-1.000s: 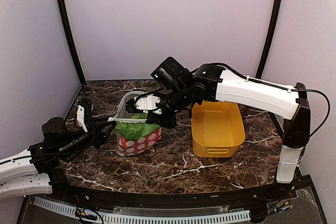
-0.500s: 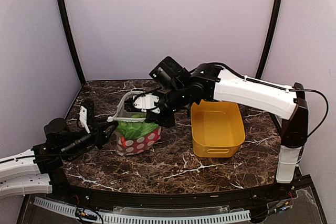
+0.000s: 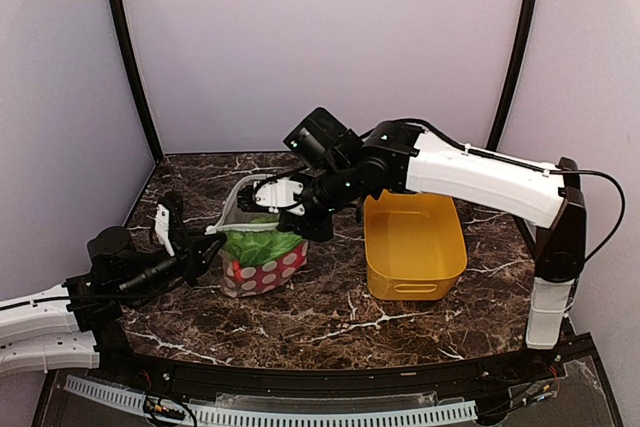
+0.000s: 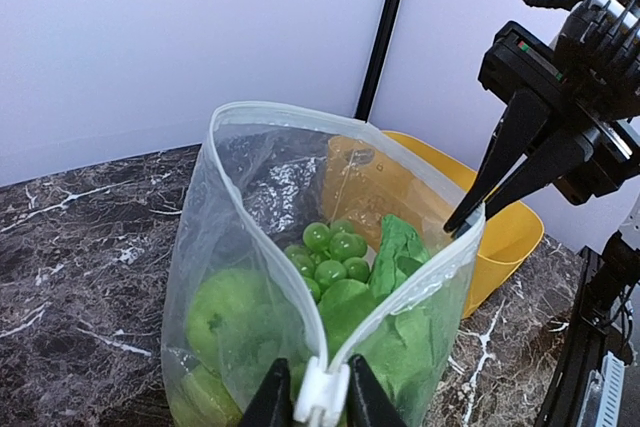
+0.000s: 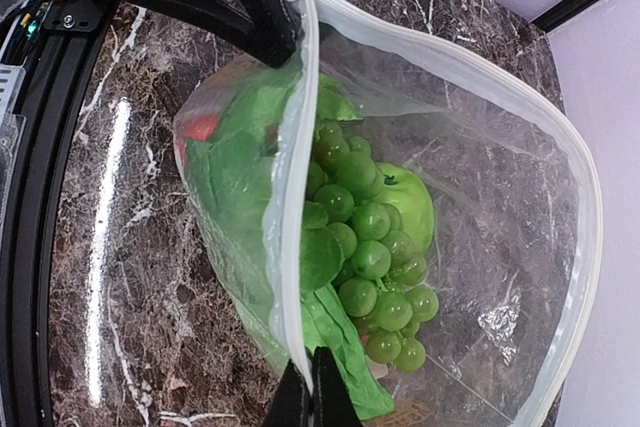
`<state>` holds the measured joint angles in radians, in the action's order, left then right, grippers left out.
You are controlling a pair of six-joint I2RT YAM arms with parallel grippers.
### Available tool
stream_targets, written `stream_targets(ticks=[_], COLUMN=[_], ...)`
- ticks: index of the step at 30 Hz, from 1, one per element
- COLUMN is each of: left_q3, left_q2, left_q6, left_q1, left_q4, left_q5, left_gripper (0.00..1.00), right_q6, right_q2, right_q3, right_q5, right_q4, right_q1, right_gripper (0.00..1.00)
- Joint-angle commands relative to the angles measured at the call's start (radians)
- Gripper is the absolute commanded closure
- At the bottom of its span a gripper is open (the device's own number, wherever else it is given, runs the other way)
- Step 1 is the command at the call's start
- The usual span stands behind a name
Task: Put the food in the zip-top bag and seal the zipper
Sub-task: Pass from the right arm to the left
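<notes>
Zip-top bag (image 3: 262,265) of clear plastic with white dots stands upright on the dark marbled bench (image 3: 330,322), left of centre in the overhead view, its mouth gaping. Inside lie a bunch of small green toy grapes (image 5: 372,247), a round green toy apple (image 5: 408,197), crinkled green leaf pieces (image 4: 400,322) and a red piece (image 5: 203,127). Its whitish press-seal zipper strip (image 5: 293,197) is unsealed along the whole rim. The left claw (image 4: 308,399) is closing on the strip's white end tab, at the mouth's left end in the overhead view. The right claw (image 5: 310,387) pinches the opposite end of the strip, fingers together. A yellow rectangular plastic bin (image 3: 415,247) sits just right of the bag.
</notes>
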<state>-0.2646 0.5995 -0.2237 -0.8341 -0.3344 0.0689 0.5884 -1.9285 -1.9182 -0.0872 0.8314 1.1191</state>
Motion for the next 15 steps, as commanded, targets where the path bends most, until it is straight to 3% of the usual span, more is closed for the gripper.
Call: stream_targets(ticks=[1, 15], left_q3=[0.030, 0.037], left_q2=[-0.028, -0.081], left_q6=[-0.024, -0.013], left_q1=[0.004, 0.004], left_q4=[-0.014, 0.003], left_q5=[0.029, 0.032], left_gripper=[0.85, 0.96], right_q6=[-0.017, -0.019], right_q2=[-0.015, -0.024], right_q3=[-0.024, -0.033], right_q5=[0.025, 0.029], right_q4=[-0.018, -0.020], right_q1=[0.001, -0.001], right_gripper=[1.00, 1.00])
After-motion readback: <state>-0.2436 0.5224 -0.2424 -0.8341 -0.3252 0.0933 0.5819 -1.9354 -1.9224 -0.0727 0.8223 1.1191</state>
